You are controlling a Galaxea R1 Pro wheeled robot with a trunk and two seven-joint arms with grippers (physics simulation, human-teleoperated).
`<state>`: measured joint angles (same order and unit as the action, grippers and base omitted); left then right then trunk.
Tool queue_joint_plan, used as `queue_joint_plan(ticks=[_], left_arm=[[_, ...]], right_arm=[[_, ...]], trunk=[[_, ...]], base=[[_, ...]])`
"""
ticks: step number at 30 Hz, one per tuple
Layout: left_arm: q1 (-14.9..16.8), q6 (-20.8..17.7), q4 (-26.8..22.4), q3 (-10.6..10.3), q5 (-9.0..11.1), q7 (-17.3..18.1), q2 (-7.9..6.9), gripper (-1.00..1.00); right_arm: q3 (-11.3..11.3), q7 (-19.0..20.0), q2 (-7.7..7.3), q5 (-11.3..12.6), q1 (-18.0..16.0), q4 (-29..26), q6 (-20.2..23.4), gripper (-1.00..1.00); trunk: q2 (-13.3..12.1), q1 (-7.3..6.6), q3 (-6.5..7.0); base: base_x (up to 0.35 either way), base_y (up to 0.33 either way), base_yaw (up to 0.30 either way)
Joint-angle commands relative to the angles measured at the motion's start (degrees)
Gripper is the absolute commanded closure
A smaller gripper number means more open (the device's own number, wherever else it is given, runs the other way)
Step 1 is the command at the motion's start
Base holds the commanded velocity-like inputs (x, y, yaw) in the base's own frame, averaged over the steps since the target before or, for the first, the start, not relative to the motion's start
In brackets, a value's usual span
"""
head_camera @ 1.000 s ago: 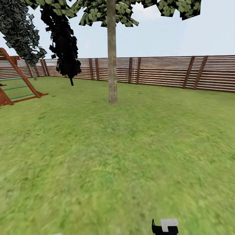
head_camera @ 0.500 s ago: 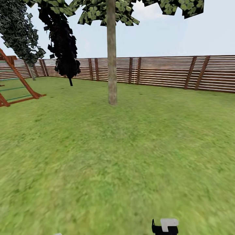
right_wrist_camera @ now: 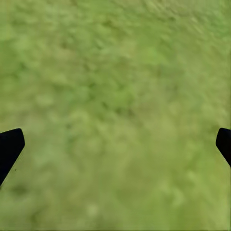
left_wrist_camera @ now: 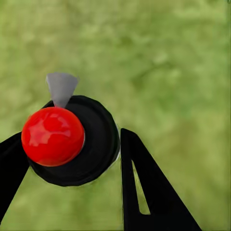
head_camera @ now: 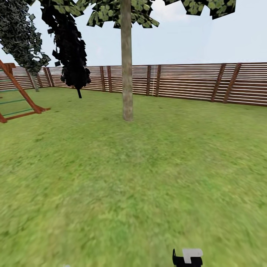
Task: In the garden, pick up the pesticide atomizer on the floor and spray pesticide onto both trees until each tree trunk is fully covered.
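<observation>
The garden's floor [head_camera: 111,193] runs up to the tree trunk [head_camera: 127,74], which stands well ahead, before the fence [head_camera: 193,81]. Far short of that trunk, the left gripper [left_wrist_camera: 72,154] clamps the pesticide atomizer [left_wrist_camera: 72,142] around its dark body beneath the red top. It looks small, light, rigid and smooth, so holding it by the body seems soundest. The right gripper [right_wrist_camera: 115,144] hangs spread wide over grass, holding nothing.

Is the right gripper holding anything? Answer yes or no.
No: in the right wrist view the right gripper has its fingertips wide apart over bare grass.
</observation>
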<state>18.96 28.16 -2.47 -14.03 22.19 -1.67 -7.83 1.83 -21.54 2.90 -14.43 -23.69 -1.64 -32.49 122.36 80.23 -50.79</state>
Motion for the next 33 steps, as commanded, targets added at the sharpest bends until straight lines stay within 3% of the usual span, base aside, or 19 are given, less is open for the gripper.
queue_joint_plan(ticks=[1, 33], left_arm=[[0.02, 0.14, 0.0, -0.47, 0.31, -0.17, -0.02, 1.0], [0.02, 0.14, 0.0, -0.47, 0.31, -0.17, -0.08, 1.0]], right_arm=[[0.2, -0.43, 0.01, -0.6, -0.04, 0.05, -0.03, -1.0], [0.11, -0.43, -0.16, -0.86, -0.04, 0.08, 0.06, -1.0]], trunk=[[0.02, 0.03, -0.05], [0.02, 0.03, -0.05]], base=[[0.338, 0.0, 0.0], [0.338, 0.0, 0.0]])
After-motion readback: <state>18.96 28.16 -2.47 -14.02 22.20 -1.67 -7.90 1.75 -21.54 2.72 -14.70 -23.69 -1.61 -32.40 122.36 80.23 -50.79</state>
